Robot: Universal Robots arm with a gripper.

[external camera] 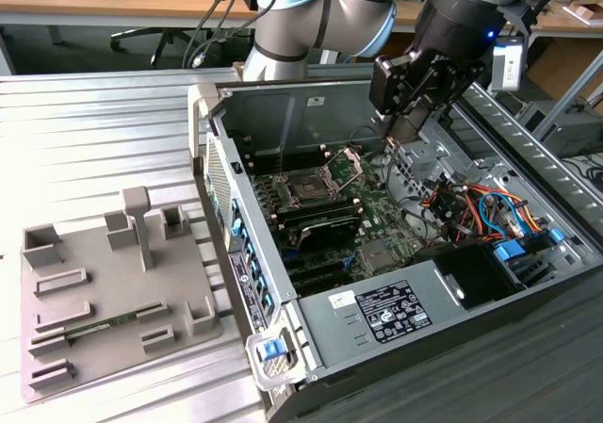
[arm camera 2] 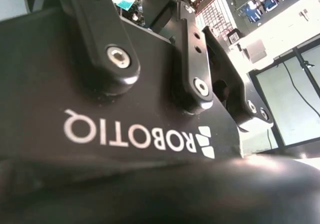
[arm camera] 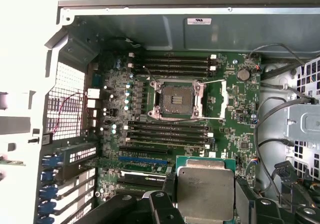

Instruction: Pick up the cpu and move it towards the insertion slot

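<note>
The cpu [arm camera: 205, 194], a flat square chip with a pale silvery top, is clamped between two black fingers [arm camera: 169, 184] of my gripper [arm camera: 206, 186], which is shut on it. In the exterior view the gripper [external camera: 408, 129] hangs with the cpu [external camera: 406, 127] above the open computer case, toward the exterior view's right of the insertion slot [external camera: 309, 188]. The slot [arm camera: 176, 100] is a square socket with a dark centre and a shiny frame, and its silver bracket [external camera: 347, 164] is swung up. The gripper's black housing [arm camera 2: 125, 134] is seen close up in the second wrist view.
Long black memory slots [arm camera: 170, 131] lie between the cpu and the socket. Orange and blue cables [external camera: 471, 206] bunch at the exterior view's right. The case walls [external camera: 240, 225] ring the board. A grey fixture tray [external camera: 104, 291] holding a green memory stick [external camera: 94, 325] sits outside the case.
</note>
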